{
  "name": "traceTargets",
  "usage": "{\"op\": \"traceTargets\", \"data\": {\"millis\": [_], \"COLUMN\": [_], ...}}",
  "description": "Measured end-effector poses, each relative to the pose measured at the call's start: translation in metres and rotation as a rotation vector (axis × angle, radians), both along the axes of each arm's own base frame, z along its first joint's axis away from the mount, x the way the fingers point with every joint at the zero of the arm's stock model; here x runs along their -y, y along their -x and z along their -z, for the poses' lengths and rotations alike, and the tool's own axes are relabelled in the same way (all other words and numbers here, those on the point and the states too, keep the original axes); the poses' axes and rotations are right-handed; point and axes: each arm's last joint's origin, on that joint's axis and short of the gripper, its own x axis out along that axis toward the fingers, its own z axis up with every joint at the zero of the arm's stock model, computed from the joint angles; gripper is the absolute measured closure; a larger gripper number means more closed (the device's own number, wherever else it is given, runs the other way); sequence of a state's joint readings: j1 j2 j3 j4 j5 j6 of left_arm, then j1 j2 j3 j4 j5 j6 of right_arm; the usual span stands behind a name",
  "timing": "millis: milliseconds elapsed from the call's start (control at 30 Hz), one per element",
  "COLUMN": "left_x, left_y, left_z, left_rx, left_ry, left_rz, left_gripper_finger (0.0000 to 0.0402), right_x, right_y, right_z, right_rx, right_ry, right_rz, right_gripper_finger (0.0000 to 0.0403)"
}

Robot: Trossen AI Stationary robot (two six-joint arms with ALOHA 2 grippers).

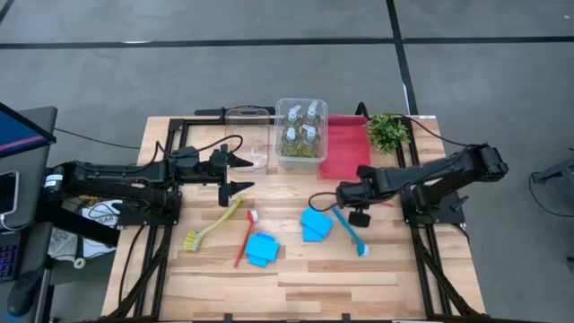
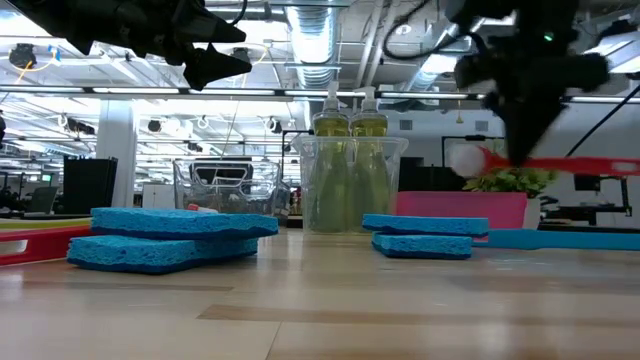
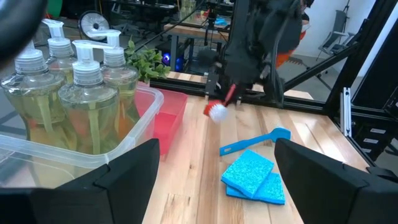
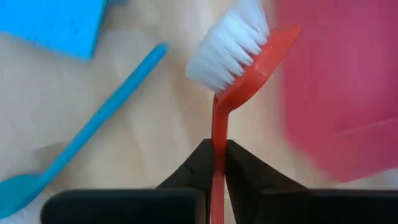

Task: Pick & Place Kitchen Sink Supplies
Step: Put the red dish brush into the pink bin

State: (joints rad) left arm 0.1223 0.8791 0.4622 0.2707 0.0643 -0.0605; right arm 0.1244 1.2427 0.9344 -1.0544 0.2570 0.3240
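With the right hand (image 4: 217,147) pinched shut on the red brush (image 4: 249,57), keep it level toward the red bin (image 1: 346,151) at 12 o'clock, while the left hand (image 1: 240,173) waits open.

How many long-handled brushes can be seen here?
4: yellow-green brush, red brush and blue brush lying on the table; a second red brush held in the right gripper.

Overhead view looks straight down; low view sits level, facing sponges (image 2: 170,237) up close.

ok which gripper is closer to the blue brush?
Right. The right gripper, shut on a red brush, hovers just above the blue brush. The left gripper hangs open, well away beside the bottle bin.
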Motion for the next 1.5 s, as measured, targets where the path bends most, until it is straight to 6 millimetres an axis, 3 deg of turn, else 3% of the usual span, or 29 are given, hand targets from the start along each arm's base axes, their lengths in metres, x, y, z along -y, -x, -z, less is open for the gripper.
{"op": "traceTargets", "data": {"millis": [267, 467, 600, 767, 967, 1333, 1500], "left_x": [0.000, 0.000, 0.000, 0.000, 0.000, 0.000, 0.000], "left_y": [0.000, 0.000, 0.000, 0.000, 0.000, 0.000, 0.000], "left_z": [0.000, 0.000, 0.000, 0.000, 0.000, 0.000, 0.000], "left_rx": [0.000, 0.000, 0.000, 0.000, 0.002, 0.002, 0.002], "left_ry": [0.001, 0.005, 0.008, 0.008, 0.029, 0.030, 0.031], "left_rz": [0.000, -0.001, -0.001, -0.001, -0.004, -0.004, -0.004], "left_gripper_finger": [0.0082, 0.0082, 0.0082, 0.0082, 0.0082, 0.0082, 0.0082], "right_x": [0.031, 0.061, 0.083, 0.111, 0.136, 0.149, 0.152], "right_y": [-0.009, -0.012, -0.012, -0.011, -0.002, -0.007, -0.014], "right_z": [-0.042, -0.067, -0.077, -0.081, -0.078, -0.070, -0.061], "right_rx": [0.107, 0.214, 0.274, 0.350, 0.376, 0.367, 0.325], "right_ry": [0.211, 0.226, 0.241, 0.266, 0.216, 0.129, 0.121], "right_rz": [0.155, 0.348, 0.442, 0.553, 0.709, 0.713, 0.711], "right_gripper_finger": [0.0394, 0.0371, 0.0381, 0.0392, 0.0367, 0.0391, 0.0357]}}
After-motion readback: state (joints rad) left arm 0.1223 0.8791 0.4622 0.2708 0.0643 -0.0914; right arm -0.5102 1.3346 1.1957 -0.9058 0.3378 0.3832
